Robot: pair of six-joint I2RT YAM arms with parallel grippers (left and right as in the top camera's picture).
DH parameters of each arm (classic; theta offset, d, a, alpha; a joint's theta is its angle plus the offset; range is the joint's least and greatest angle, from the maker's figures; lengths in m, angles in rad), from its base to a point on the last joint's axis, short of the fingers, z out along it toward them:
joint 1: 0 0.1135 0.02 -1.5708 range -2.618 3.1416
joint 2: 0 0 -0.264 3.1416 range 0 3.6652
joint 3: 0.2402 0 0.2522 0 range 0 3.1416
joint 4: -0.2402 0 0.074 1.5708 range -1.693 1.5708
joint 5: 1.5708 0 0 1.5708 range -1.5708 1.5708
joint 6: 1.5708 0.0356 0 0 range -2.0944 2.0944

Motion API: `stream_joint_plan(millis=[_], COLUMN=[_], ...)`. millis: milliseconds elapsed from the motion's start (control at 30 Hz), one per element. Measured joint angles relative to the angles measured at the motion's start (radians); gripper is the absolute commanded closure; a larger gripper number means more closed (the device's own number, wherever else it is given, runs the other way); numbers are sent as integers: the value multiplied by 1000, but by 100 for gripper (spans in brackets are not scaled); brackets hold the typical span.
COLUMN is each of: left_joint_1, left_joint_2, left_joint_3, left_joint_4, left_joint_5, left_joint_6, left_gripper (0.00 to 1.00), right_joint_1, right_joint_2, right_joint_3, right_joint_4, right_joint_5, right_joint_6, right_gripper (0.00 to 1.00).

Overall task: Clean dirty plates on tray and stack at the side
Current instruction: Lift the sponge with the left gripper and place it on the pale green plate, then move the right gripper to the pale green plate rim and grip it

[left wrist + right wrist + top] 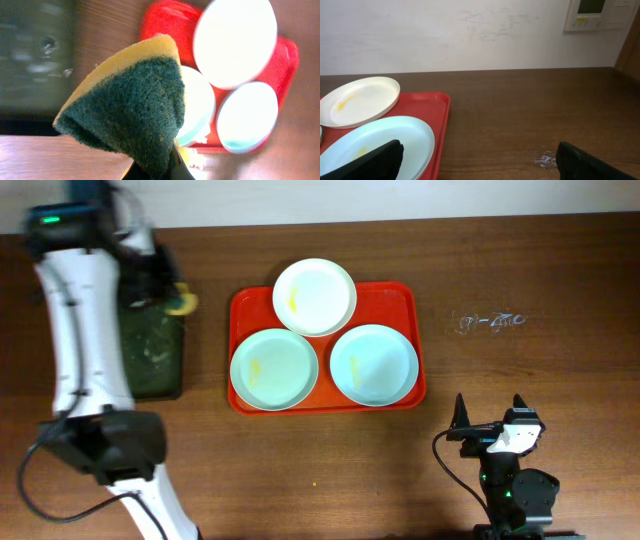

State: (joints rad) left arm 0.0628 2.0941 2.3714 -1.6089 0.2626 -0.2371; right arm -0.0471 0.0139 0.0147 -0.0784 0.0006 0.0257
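While the left arm (85, 350) stretches along the table (520, 260) to the left of the red tray (400, 292), its left fingers (182, 174) are clenched on a sponge (130, 110). The sponge is yellow with a dark green scouring face and is pinched at its lower end. It hangs above the far end of a black tray (155, 355), which lies just left of the red tray.

Three plates sit on the red tray. A pale mint plate (274, 368) with a yellow smear fills the tray's near left part. A white plate (314, 296) with a yellow smear sits at the far middle. It reaches past the tray's far rim, and its near edge meets both mint plates. A second pale mint plate (374, 364) fills the tray's near right part.

Beyond the tray's far right corner, a small pale mark (490, 321) shows on the table. Near the tray's near right corner, the right fingers (590, 162) are spread apart, holding nothing.
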Motion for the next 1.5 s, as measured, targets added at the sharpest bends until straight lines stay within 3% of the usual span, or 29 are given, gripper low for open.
stream_joint_plan(millis=[100, 200, 367, 400, 433, 467, 600, 767, 800, 833, 967, 1133, 1167, 1233, 1333, 1433, 1500], left_joint_1=[-179, -309, -373, -371, -371, -371, -371, -335, -315, -297, -145, 39, 53, 56, 55, 48, 43], left_joint_2=[8, 23, 31, 31, 31, 31, 31, 28, 23, 11, -104, -130, -130, -130, -130, -130, -130], left_joint_3=[-164, -402, -723, -743, -755, -760, -759, -581, -521, -489, -421, -410, -410, -410, -410, -411, -411], left_joint_4=[69, 238, 459, 468, 479, 483, 480, 313, 280, 258, 181, 87, 56, 49, 56, 61, 60], left_joint_5=[-26, -61, -116, -113, -113, -111, -67, -42, -49, -57, -185, -235, -238, -238, -238, -238, -237], left_joint_6=[11, 0, -62, -66, -70, -73, -37, -14, -11, -12, -93, -150, -153, -153, -158, -161, -161], left_gripper=[100, 100, 100, 94, 61, 52, 52, 33, 22, 0, 1, 1, 0, 9, 7, 8, 10], right_joint_1=[0, 0, 0, 0, 0, 0, 0, 0, 0, 0, 0, 0, 0, 0, 0, 0, 0], right_joint_2=[0, 0, 0, 0, 0, 0, 0, 0, 0, 0, 0, 0, -1, -1, 1, -2, -4], right_joint_3=[0, 0, 0, 0, 0, 0, 0, 0, 0, 0, 0, -4, -3, -4, -3, 1, 40], right_joint_4=[0, 0, 0, 0, 0, 0, 0, 0, 0, 0, 0, 54, 122, 219, 390, 868, 982], right_joint_5=[0, 0, 0, 0, 0, 0, 0, 0, 0, 0, 0, 0, -28, -187, -478, -466, -299], right_joint_6=[0, 0, 1, 0, 0, 0, 0, -1, 0, 0, 0, 1, 5, 98, 369, 552, 609], right_gripper=[2, 2, 2, 2, 2, 2, 2, 2, 2, 2, 2, 2, 2, 2, 2, 2, 2])
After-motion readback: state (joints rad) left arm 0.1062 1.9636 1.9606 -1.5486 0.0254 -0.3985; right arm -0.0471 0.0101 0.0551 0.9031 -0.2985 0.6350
